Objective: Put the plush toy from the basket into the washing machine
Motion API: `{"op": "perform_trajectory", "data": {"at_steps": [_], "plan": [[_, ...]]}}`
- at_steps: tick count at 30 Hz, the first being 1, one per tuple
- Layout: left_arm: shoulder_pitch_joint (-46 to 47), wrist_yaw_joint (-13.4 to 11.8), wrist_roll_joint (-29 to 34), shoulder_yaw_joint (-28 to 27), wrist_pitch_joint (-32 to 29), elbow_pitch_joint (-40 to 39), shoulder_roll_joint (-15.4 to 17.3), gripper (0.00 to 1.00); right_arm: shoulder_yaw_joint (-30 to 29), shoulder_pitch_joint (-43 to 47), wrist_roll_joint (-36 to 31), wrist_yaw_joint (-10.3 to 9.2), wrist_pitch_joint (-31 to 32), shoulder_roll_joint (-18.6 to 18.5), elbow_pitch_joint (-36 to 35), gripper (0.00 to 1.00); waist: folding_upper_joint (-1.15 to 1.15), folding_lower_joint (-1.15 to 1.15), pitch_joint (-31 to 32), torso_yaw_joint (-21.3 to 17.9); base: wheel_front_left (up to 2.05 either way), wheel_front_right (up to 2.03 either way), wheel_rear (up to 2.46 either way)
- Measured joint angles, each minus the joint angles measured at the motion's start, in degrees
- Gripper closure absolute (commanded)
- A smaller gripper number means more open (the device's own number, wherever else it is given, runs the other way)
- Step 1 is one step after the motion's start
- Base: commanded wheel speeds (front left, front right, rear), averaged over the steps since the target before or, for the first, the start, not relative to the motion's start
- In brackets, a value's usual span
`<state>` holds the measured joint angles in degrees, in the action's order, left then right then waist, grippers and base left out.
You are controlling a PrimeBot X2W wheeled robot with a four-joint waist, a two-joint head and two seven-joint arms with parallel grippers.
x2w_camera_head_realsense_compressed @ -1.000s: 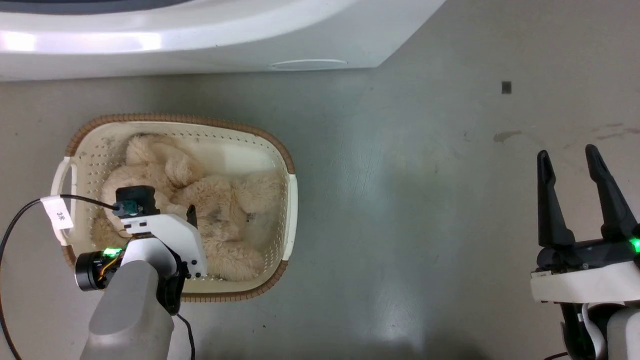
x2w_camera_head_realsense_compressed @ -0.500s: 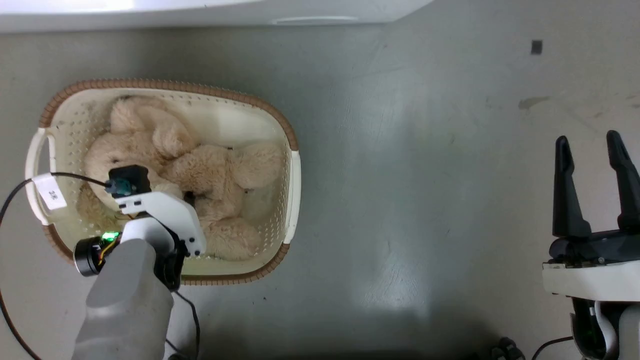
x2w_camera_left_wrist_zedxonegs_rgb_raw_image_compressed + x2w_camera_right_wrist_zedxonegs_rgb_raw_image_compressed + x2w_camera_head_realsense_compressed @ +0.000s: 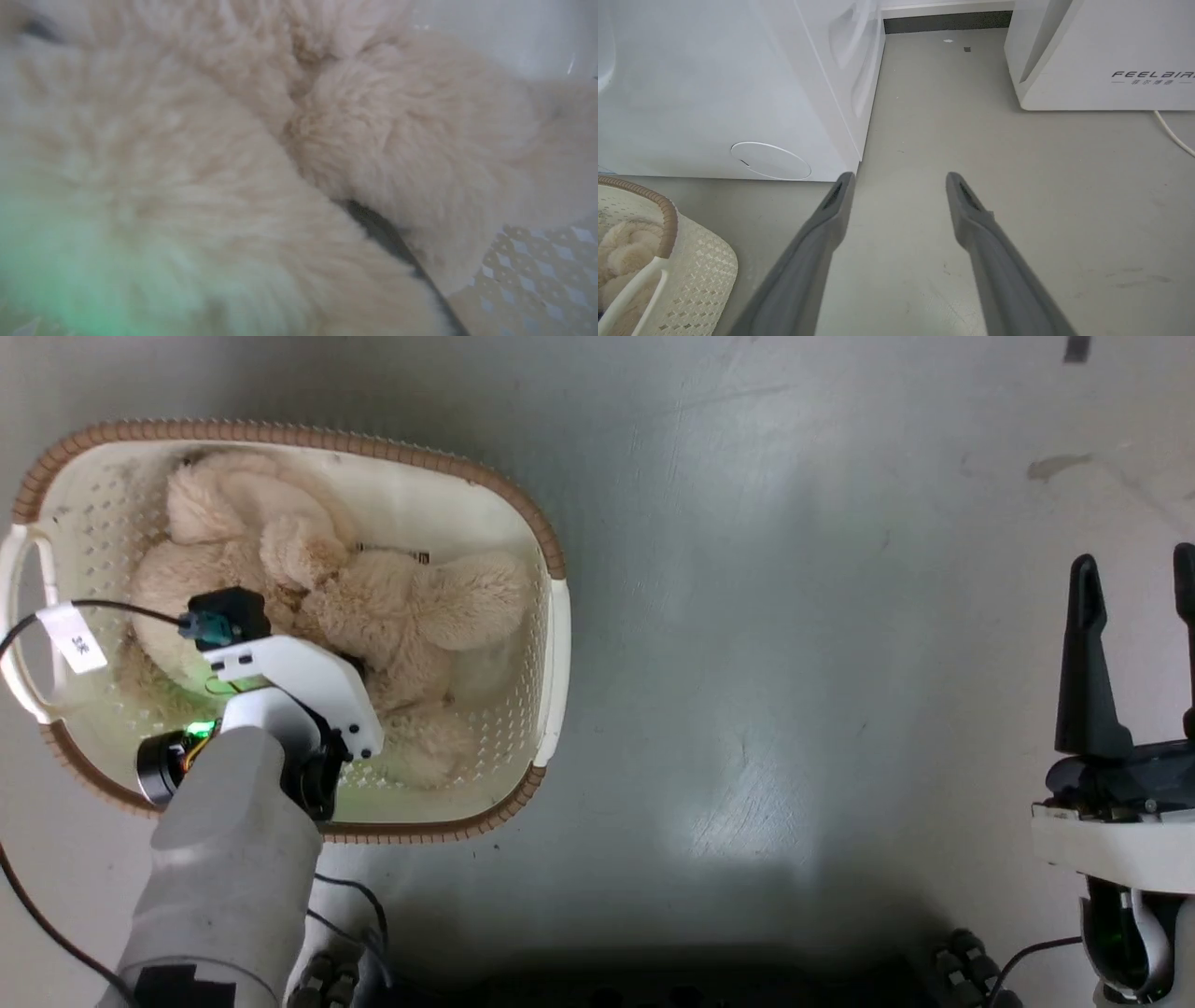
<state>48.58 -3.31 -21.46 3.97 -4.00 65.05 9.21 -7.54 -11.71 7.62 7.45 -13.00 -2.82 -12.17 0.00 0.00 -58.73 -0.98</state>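
Observation:
The plush toy [image 3: 392,607], a shaggy cream bear, lies curled up in the basket [image 3: 551,644] on the floor at the left. My left gripper [image 3: 347,665] is pushed down into its fur from above, under the white wrist housing. In the left wrist view fur [image 3: 397,140] presses close, and one dark finger [image 3: 387,238] shows between two furry lobes; the other is buried. My right gripper [image 3: 1134,560] hangs open over bare floor at the far right. The washing machine [image 3: 691,93] stands ahead on the left in the right wrist view, beyond the open right gripper [image 3: 899,179].
The white FEELBIRD appliance [image 3: 1101,56] stands at the right, with a strip of grey floor [image 3: 934,116] between it and the washer. A tagged black cable [image 3: 70,635] crosses the basket's left handle. My dark base [image 3: 653,980] lines the bottom edge.
The head camera has tilted down, so the washer has left the top of the view. The left gripper has sunk deeper into the fur, hiding its finger. The right gripper stays open.

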Motion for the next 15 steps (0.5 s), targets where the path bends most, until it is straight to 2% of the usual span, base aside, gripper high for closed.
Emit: {"op": "perform_trajectory", "data": {"at_steps": [1,2,3,11,15], "plan": [[0.5,0.3,-0.3,0.1,0.0,0.5,-0.1,0.00,0.0,-0.2,0.0,0.00,-0.2,0.0,-0.1,0.00,0.00,0.00,-0.5,0.1,0.00,0.00,0.00],[1.1,0.5,-0.5,0.3,0.3,1.1,-0.1,0.87,0.0,-0.4,0.0,0.00,-0.3,0.0,-0.3,0.00,0.00,0.00,-0.9,0.1,0.00,0.00,0.00],[1.7,0.6,-0.5,0.5,0.8,1.7,-0.1,1.00,-0.1,-0.7,0.0,0.00,-0.4,0.0,-0.5,0.00,0.00,0.00,-1.4,0.2,0.00,0.00,0.00],[6.2,2.3,-3.3,0.8,2.9,6.2,0.0,1.00,-1.4,-4.2,0.4,0.00,-1.3,0.0,-1.6,0.00,0.00,-0.01,-4.6,0.5,0.00,0.00,0.00],[6.6,3.0,-4.0,1.0,3.5,7.9,0.0,1.00,-1.4,-4.7,0.5,0.00,-1.7,0.0,-1.2,0.00,0.00,0.00,-3.5,0.4,0.00,0.00,0.00]]}}
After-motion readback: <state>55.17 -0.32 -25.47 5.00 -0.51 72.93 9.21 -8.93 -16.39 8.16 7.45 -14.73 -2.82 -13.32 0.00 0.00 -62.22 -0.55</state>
